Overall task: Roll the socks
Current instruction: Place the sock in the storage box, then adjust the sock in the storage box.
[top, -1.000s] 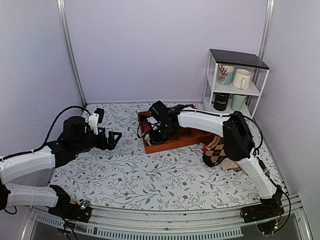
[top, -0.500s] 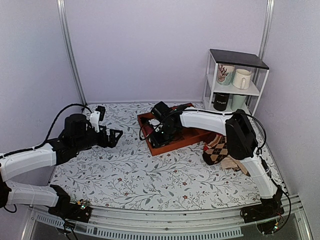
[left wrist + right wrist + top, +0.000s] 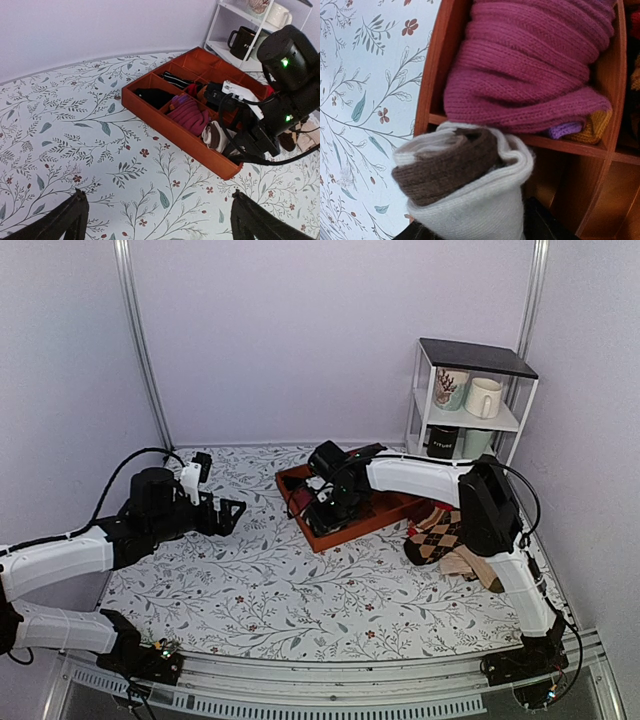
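Observation:
The socks [image 3: 465, 185] are a tight roll of cream fabric with a dark brown band. My right gripper [image 3: 475, 222] is opening around the roll, its dark fingers at the bottom edge of the right wrist view. It is letting go of the roll in the near end compartment of the orange tray [image 3: 427, 100], beside a magenta roll [image 3: 530, 60]. The left wrist view shows the socks [image 3: 216, 136] inside the tray [image 3: 175, 131] with the right gripper [image 3: 245, 137] over them. My left gripper [image 3: 228, 512] is open and empty above the table, left of the tray [image 3: 340, 532].
The tray holds other rolled socks, magenta [image 3: 187, 112] and dark ones. Argyle socks [image 3: 435, 538] and a tan sock [image 3: 470, 565] lie right of the tray. A white shelf [image 3: 470, 405] with mugs stands at the back right.
My right gripper has shifted a little to the right with the sock roll, and the tray's near end has slid right with it. The left arm has barely moved.

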Action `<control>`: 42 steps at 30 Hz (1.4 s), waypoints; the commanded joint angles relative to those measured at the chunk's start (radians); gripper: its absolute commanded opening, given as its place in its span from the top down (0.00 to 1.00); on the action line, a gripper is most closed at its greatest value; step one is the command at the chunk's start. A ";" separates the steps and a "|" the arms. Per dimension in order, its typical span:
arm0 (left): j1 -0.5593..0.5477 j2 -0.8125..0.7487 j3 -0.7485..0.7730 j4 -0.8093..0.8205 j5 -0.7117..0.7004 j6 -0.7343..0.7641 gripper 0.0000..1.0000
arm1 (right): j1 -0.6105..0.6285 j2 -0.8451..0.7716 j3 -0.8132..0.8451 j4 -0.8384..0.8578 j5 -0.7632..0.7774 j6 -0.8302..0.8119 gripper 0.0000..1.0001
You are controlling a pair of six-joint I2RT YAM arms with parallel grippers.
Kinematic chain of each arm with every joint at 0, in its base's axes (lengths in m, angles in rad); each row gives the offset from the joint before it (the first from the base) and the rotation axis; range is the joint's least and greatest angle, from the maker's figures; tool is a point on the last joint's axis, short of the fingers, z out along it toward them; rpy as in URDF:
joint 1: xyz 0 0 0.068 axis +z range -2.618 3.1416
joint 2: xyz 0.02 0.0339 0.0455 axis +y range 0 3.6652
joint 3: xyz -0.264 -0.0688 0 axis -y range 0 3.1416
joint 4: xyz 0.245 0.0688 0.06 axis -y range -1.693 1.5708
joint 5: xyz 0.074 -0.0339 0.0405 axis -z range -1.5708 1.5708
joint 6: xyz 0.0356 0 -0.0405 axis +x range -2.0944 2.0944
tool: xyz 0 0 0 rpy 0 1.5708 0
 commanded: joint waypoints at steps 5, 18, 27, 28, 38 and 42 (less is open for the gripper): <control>0.015 0.018 0.026 -0.003 0.010 0.017 0.00 | -0.039 -0.083 -0.036 0.009 -0.011 0.008 0.40; 0.015 0.022 0.022 -0.005 0.010 0.019 0.00 | -0.040 -0.188 -0.100 0.091 0.014 -0.017 0.39; 0.015 0.025 0.023 -0.009 0.007 0.022 0.00 | -0.040 -0.181 -0.101 0.095 -0.054 -0.067 0.40; 0.015 0.027 0.023 -0.008 0.007 0.022 0.00 | -0.039 -0.178 -0.101 0.096 -0.058 -0.076 0.41; 0.014 0.041 0.023 -0.006 0.012 0.022 0.00 | -0.041 -0.106 -0.073 0.108 -0.087 -0.140 0.47; 0.015 0.044 0.024 -0.008 0.013 0.023 0.00 | -0.044 -0.074 -0.053 0.109 -0.120 -0.153 0.50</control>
